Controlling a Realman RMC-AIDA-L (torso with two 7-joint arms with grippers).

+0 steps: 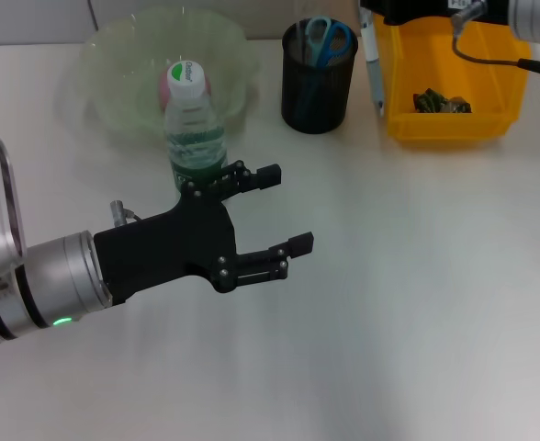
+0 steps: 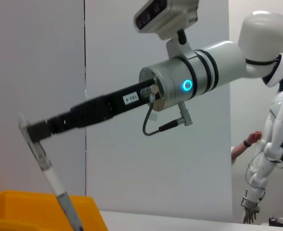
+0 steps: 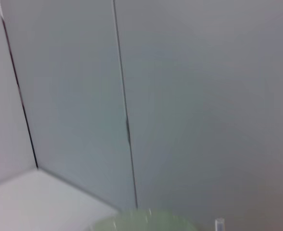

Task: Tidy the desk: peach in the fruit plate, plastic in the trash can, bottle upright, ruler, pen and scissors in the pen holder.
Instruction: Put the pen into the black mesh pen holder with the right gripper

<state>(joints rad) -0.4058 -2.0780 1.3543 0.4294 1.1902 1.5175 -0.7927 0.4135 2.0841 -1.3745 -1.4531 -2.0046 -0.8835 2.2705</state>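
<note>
A: Why is the left tool [image 1: 279, 211] held wide at the bottle's [image 1: 195, 124] four o'clock?
B: The bottle stands upright, released. The pen [image 1: 372, 57], gripped by the right tool [image 2: 35, 131], hangs beside the bin [image 1: 454, 124], the holder [image 1: 318, 78] at its nine o'clock.

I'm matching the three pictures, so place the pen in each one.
Head view: the pen hangs at the top, between the pen holder and the yellow trash can.
Left wrist view: pen at lower left, held by the right tool.
Right wrist view: not in it.
Shared landmark: trash can.
</note>
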